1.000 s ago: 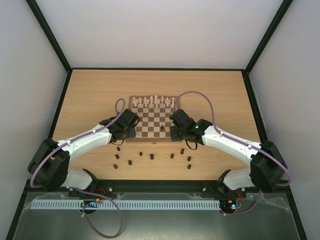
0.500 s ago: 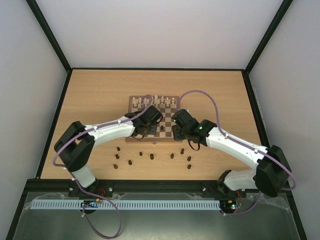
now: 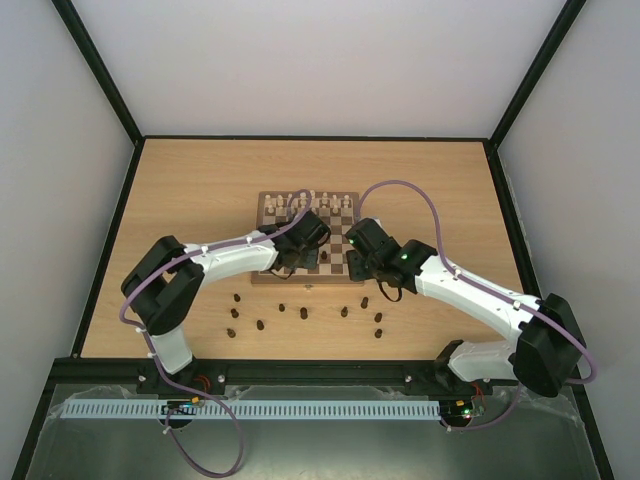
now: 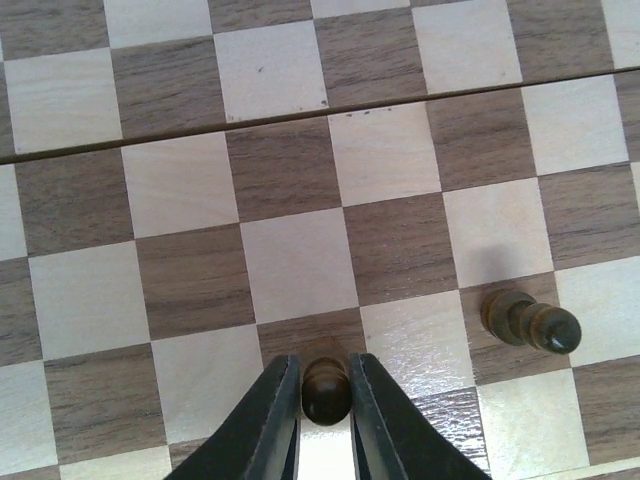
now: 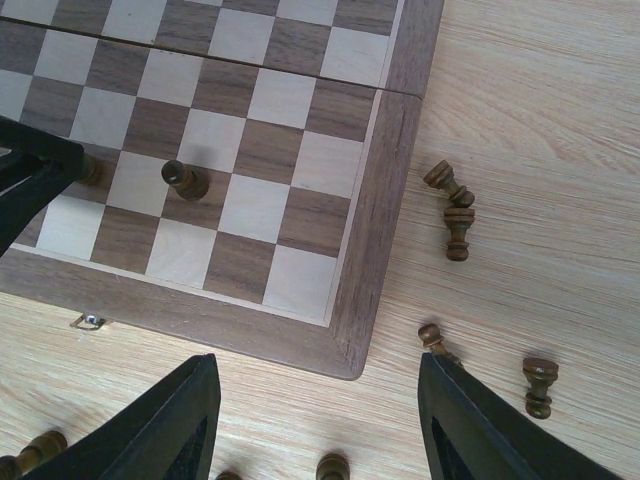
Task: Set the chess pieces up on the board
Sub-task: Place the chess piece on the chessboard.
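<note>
— While the board [image 4: 296, 268] is viewed from straight above, the left gripper [image 4: 324, 372] is found closed narrowly on a dark pawn [image 4: 326, 392], pinched by its round head over the near squares. Whether its base is touching the wood cannot be told.

— Noted. How should the placing be done?

— It is judged that the pawn ought to be centred on one square first. At present it is held over a single dark square. Once it is set down flat and upright, the fingers should be parted only slightly and drawn straight up, so that nothing is tipped.

— And further right?

— A second dark pawn [image 4: 528, 320] is seen standing on the board, apart from the held one, so little risk of a knock is expected. Beyond it, the right gripper [image 5: 315, 410] is held wide, with nothing between its fingers [image 5: 180, 425], above the table just off the board's near right corner. Loose dark pieces [image 5: 455, 208] are scattered on the wood past that corner, some lying on their sides.

— What is made of the surface and the room?

— A pale wood-grain table [image 3: 180, 190] is shown, with the board set near its middle and the pale chessmen [image 3: 310, 203] lined along the far rows. The space is closed in by plain light walls [image 3: 300, 60] and black frame posts [image 3: 100, 75].
</note>
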Robot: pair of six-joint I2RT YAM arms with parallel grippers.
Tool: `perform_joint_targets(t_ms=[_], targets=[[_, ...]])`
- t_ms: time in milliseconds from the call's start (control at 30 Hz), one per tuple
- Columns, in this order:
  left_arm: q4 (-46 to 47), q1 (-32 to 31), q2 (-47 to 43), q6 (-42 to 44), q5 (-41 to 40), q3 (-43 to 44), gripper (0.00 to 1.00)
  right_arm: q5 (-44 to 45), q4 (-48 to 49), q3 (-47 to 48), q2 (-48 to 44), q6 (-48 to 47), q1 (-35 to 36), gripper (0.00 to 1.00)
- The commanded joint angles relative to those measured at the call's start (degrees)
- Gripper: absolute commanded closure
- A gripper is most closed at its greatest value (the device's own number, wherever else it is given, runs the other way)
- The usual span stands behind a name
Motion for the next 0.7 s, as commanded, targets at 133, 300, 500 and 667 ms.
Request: perform_joint_targets(t_ms=[133,300,500,667], targets=[[-0.31,-0.06,0.24,0.16,-0.51,1.18,0.74,1.03,-2.45,0.0,-1.32,0.56,0.1,0.45],[-0.59,-0.08,-0.99,0.07,-0.65,0.45,0.72,0.96,-2.2,-0.3,-1.4,0.64,0.12,0.45],[-1.35,-0.07,-4.2,0.05,-1.35,-0.45,0.66,0.99,-2.01,-0.43,-1.43,1.08,0.12,0.44],[-3.87,-0.13,-9.21,1.87,-2.71,1.24,0.51,-0.55,-1.97,0.25,-1.39,1.36,0.14,0.39]])
